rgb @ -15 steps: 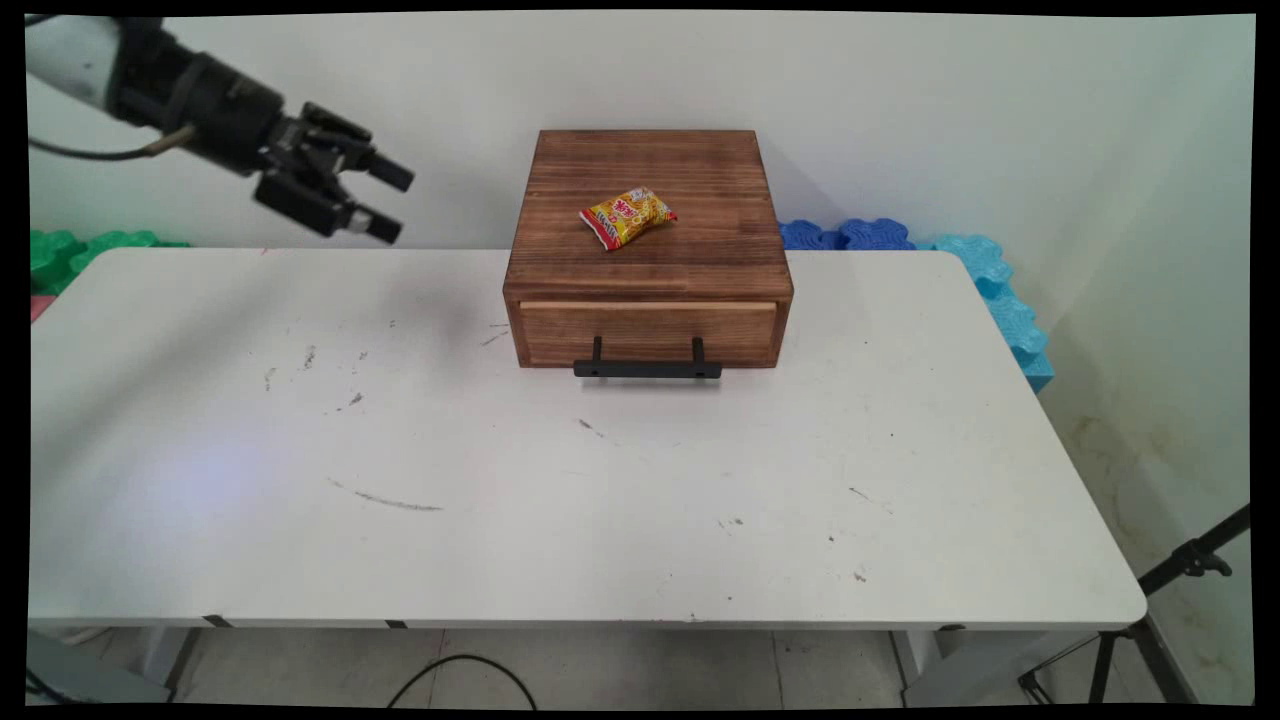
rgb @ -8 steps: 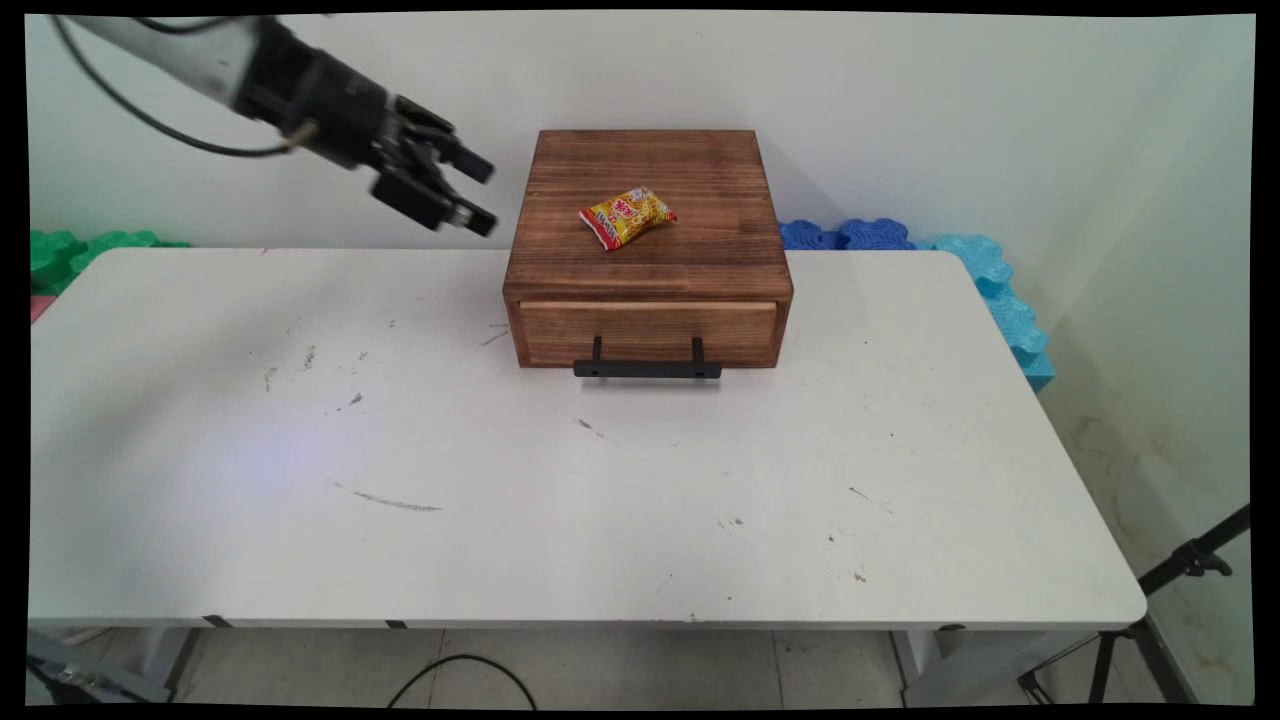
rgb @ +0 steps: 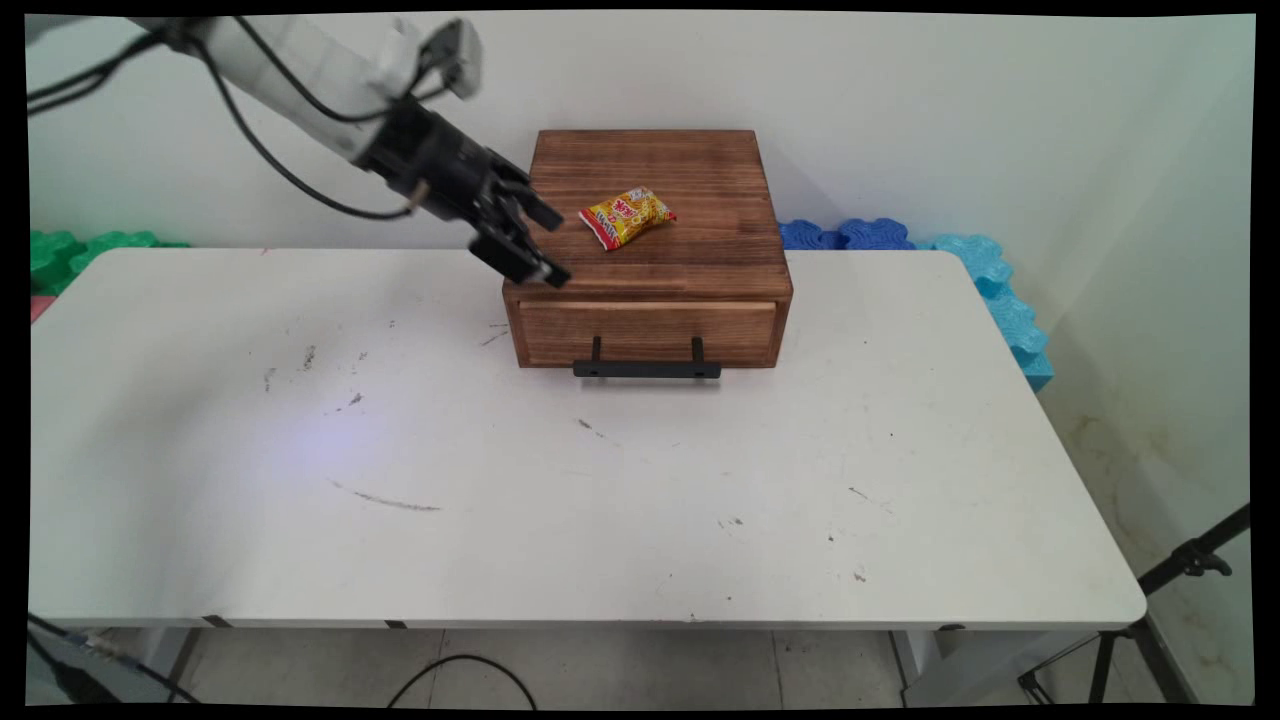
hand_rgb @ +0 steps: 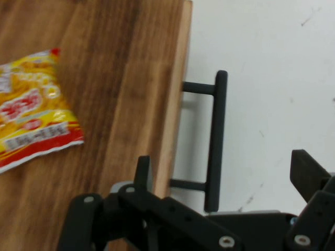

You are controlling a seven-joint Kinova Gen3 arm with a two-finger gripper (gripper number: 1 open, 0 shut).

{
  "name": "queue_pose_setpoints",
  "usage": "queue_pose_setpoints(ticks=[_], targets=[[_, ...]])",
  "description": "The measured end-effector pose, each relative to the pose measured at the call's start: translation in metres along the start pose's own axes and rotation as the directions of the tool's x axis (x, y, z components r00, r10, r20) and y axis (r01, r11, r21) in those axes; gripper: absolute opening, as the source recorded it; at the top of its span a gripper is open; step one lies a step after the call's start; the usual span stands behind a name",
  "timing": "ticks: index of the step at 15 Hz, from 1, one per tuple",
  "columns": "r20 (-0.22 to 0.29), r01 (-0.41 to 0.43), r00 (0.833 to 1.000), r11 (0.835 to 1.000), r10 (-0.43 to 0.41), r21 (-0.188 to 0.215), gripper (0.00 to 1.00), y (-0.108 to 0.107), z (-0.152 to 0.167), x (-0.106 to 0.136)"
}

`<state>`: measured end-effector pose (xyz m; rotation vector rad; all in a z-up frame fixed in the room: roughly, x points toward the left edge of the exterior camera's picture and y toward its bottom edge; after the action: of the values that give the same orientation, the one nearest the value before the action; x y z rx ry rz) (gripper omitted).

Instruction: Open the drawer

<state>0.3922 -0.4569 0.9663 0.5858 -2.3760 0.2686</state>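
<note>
The white tabletop (rgb: 600,480) carries a dark wooden box (rgb: 700,260) set toward its far side, with one drawer in its front face. The drawer looks closed, and its black bar handle (rgb: 647,369) runs level along the front, parallel to the tabletop's near edge. On the box's lid lies a yellow and red snack packet (rgb: 627,217), a little left of the lid's middle, its long axis slanting from near-left to far-right.

The claw (rgb: 553,245) hangs over the box's near left corner, above the lid and apart from it as far as can be told, its two fingers spread wide and holding nothing. From the claw the packet lies just to the right and a little farther back; the handle lies lower, on the box's front, to the right.

In the hand view the packet (hand_rgb: 31,110) is cut off by the left edge, and the handle (hand_rgb: 215,141) shows upright beside the lid's edge, its lower end just above the claw's linkage.
</note>
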Motion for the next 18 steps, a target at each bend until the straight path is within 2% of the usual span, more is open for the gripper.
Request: queue_pose_setpoints(ticks=[9,18], targets=[[0.071,-0.107,0.992,0.994,0.108,-0.015,1.00,0.024,0.079,0.012],[0.122,-0.148,0.981,0.989,0.149,-0.016,1.00,0.039,0.132,0.008]])
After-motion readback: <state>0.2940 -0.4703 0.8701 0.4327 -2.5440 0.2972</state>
